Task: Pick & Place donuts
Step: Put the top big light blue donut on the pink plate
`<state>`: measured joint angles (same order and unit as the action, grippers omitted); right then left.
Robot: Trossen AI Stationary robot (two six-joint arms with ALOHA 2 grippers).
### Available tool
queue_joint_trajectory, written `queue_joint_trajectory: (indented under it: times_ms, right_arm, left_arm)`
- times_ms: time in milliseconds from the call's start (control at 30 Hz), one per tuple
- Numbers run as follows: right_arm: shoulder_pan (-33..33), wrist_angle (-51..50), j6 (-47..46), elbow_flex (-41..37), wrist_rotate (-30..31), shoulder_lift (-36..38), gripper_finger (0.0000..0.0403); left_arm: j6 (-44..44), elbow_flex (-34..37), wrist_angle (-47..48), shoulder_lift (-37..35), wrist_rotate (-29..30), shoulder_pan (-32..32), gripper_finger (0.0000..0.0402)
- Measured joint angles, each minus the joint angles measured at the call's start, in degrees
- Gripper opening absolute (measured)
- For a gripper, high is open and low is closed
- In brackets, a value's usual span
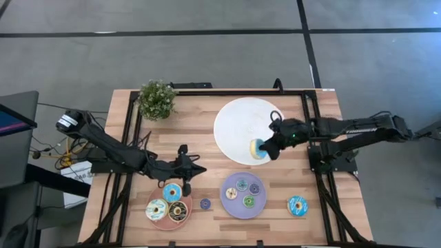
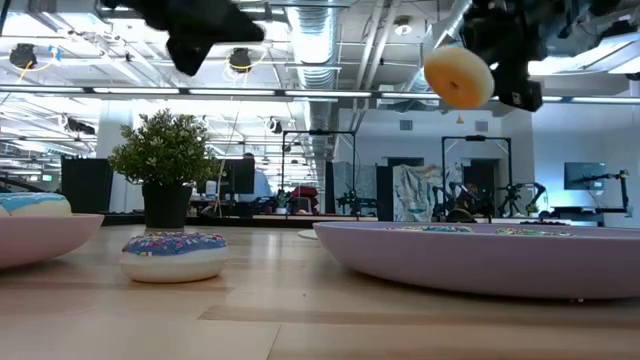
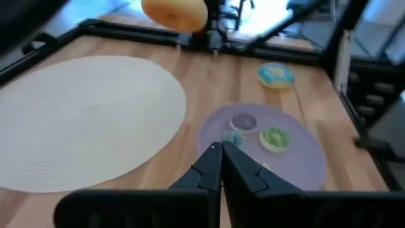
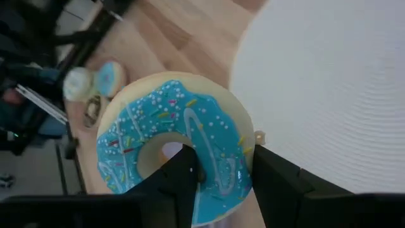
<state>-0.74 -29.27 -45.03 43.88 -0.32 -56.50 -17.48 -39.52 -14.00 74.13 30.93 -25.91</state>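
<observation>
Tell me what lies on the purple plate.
The purple plate carries four tiny donuts, spaced apart: teal, purple, cream and green. In the left wrist view the shut left tool covers part of the plate, so only some of them show there.

Toy ring donuts across a wooden surface, one of them lifted in the air.

A blue-iced donut with sprinkles (image 4: pixel 174 152) is held tilted above the near right edge of a white plate. Three larger donuts (image 1: pixel 169 205) sit together on a pink plate at the near left. Four tiny donuts (image 1: pixel 242 193) lie on a purple plate, near centre. A tiny purple one (image 1: pixel 205 204) lies between those plates, and a blue-iced one (image 1: pixel 298 205) lies at the near right.
</observation>
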Motion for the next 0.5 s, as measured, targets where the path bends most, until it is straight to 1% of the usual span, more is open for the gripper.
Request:
queue_joint_trajectory:
  times_ms: [100, 200, 367, 500]
  right_arm:
    - [-4.0, 6.2, -4.6, 0.3, 2.6, -4.4, 0.0126]
    - [-7.2, 9.0, -7.9, 3.0, 4.7, -10.8, 0.0124]
    - [-10.3, 8.9, -9.1, 12.3, 6.4, -23.7, 0.0123]
    - [-10.4, 9.1, -9.0, 20.5, 6.4, -33.9, 0.0123]
  left_arm:
    - [1.0, 1.5, 0.9, -2.5, -2.6, -0.2, 0.0000]
    - [1.1, 1.6, 6.1, -5.7, -2.9, -0.9, 0.0000]
    - [1.4, 1.6, 13.7, -11.9, -3.3, -2.8, 0.0000]
    - [1.4, 1.6, 16.6, -15.4, -3.2, -4.4, 0.0000]
